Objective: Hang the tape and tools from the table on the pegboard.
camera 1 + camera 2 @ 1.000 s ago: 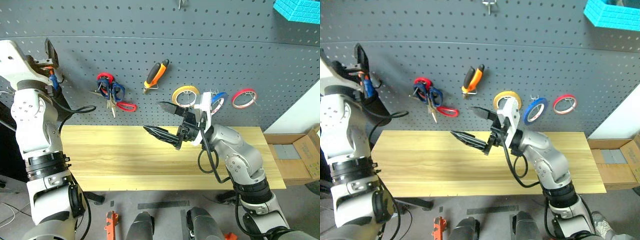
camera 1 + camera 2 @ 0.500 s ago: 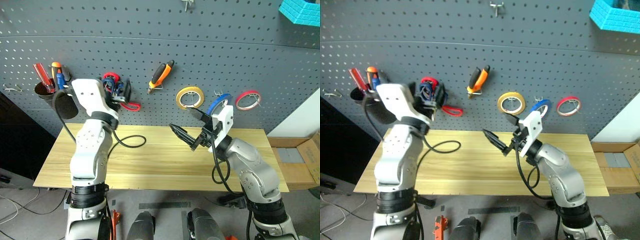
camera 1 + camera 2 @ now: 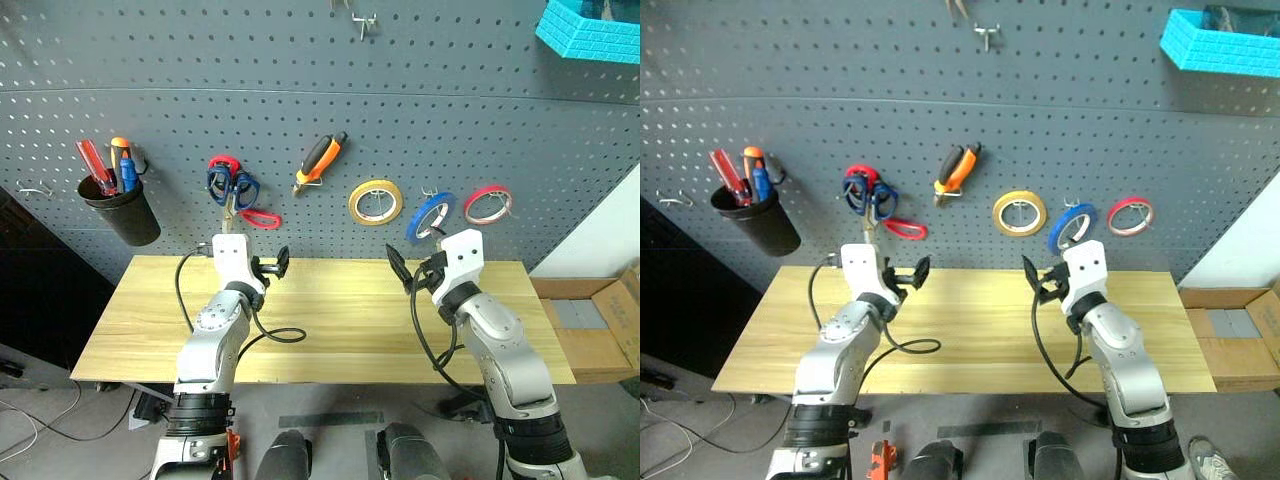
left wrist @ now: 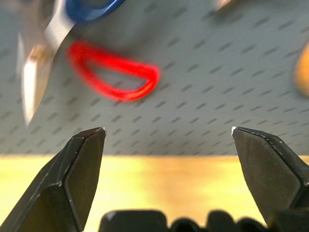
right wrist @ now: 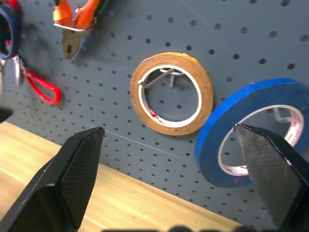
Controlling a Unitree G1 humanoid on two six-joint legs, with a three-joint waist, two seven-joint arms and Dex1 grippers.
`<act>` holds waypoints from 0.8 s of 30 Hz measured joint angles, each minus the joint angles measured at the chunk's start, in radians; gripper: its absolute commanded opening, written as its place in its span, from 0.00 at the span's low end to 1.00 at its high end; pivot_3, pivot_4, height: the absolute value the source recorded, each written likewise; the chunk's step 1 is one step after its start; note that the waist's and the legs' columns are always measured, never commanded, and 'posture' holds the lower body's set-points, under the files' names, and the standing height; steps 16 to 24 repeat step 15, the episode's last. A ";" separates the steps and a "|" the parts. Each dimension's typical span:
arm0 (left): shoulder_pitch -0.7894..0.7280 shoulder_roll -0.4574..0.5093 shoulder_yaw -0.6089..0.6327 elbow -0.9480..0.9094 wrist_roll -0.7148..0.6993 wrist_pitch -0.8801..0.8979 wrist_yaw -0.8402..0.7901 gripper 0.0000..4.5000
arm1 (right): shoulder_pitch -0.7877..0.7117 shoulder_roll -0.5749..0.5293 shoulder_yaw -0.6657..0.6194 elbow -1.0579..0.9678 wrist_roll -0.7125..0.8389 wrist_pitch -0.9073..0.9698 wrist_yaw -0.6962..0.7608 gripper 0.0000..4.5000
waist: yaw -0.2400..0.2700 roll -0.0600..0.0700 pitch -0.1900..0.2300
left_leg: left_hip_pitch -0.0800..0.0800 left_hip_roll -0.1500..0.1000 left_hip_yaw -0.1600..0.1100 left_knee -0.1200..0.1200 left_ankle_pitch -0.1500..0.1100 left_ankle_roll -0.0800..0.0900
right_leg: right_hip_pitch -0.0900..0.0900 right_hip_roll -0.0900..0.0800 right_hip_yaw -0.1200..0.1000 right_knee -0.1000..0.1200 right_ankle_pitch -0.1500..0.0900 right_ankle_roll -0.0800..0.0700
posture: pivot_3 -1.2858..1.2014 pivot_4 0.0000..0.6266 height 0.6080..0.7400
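Left eye view: we hold left gripper (image 3: 268, 265) and right gripper (image 3: 412, 271) over table (image 3: 330, 340), jaws apart, empty. Beyond, on pegboard (image 3: 300, 60): blue tape (image 3: 430, 216), pliers (image 3: 320, 159), dark-blue scissors (image 3: 232, 189), screwdriver probably in cup (image 3: 122, 214).

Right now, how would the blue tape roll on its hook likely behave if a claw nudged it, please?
The blue tape roll looks thin, so probably light. It hangs tilted from one hook through its centre, so it would likely swing or slip off. Being round, it could roll along the table.

The left tool (image 4: 168, 129), fingers spread, faces a red handle loop (image 4: 116, 79) on the pegboard (image 4: 207, 87).
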 measured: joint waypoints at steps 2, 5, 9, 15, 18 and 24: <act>0.019 0.011 -0.005 0.007 0.046 0.028 0.034 1.00 | 0.010 0.004 0.000 0.017 -0.017 0.000 -0.011 1.00 | -0.003 0.000 -0.003 | 0.000 0.000 0.000 -0.001 0.000 0.000 | 0.000 0.000 0.000 -0.001 0.000 0.000 | 0.53 0.18 1.00; 0.043 0.016 -0.006 0.008 0.080 0.060 0.056 1.00 | 0.035 0.004 0.000 0.045 -0.025 -0.002 -0.016 1.00 | -0.002 0.000 -0.004 | 0.000 0.000 0.000 -0.001 0.000 0.000 | 0.000 0.000 0.000 -0.002 0.000 0.000 | 0.53 0.18 1.00; 0.044 0.004 -0.004 0.006 0.080 0.071 0.048 1.00 | 0.038 0.005 -0.004 0.052 -0.025 -0.007 -0.016 1.00 | -0.001 0.000 -0.006 | 0.000 0.000 0.000 -0.001 0.000 0.000 | 0.000 0.000 0.000 -0.002 0.000 0.000 | 0.53 0.17 1.00; 0.059 -0.002 0.000 -0.014 0.073 0.074 0.030 1.00 | 0.038 0.002 -0.016 0.082 -0.047 -0.011 -0.024 1.00 | -0.002 0.002 -0.009 | 0.000 0.000 0.001 -0.003 0.000 0.000 | 0.000 0.000 0.001 -0.003 0.000 0.000 | 0.53 0.17 1.00; 0.059 -0.002 0.000 -0.014 0.073 0.074 0.030 1.00 | 0.038 0.002 -0.016 0.082 -0.047 -0.011 -0.024 1.00 | -0.002 0.002 -0.009 | 0.000 0.000 0.001 -0.003 0.000 0.000 | 0.000 0.000 0.001 -0.003 0.000 0.000 | 0.53 0.17 1.00; 0.059 -0.002 0.000 -0.014 0.073 0.074 0.030 1.00 | 0.038 0.002 -0.016 0.082 -0.047 -0.011 -0.024 1.00 | -0.002 0.002 -0.009 | 0.000 0.000 0.001 -0.003 0.000 0.000 | 0.000 0.000 0.001 -0.003 0.000 0.000 | 0.53 0.17 1.00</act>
